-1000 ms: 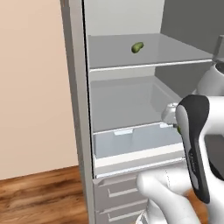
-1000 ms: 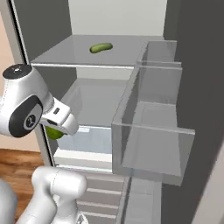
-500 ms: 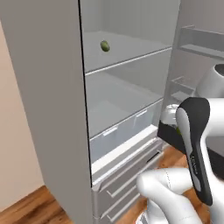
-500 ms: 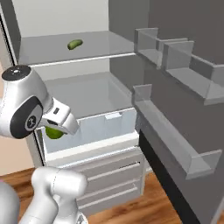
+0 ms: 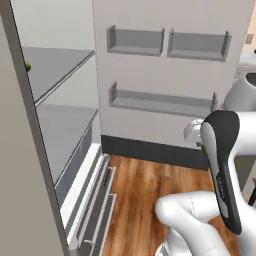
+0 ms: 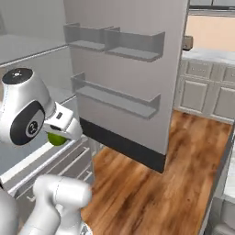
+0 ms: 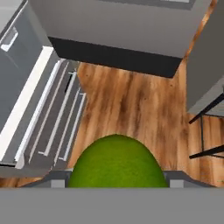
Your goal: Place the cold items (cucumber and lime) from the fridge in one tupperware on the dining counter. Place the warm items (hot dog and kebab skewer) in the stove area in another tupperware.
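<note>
The pincer [image 7: 116, 181] pinches the small round bright green lime [image 7: 116, 162], which bulges between the finger tips at the bottom of the hand view. In the right base view the lime [image 6: 57, 138] shows as a green curve tucked under the white wrist, in front of the tall grey steel fridge [image 6: 27, 55] with its pale shelves. The open fridge door [image 6: 124, 73] with grey door bins stands beside the arm, and brown wooden plank floor [image 6: 151, 183] spreads below. In the left base view a small dark green patch, apparently the cucumber [image 5: 28, 66], peeks at the left edge of an upper fridge shelf [image 5: 55, 67]. The fridge's lower drawers [image 7: 52, 118] lie under the hand.
</note>
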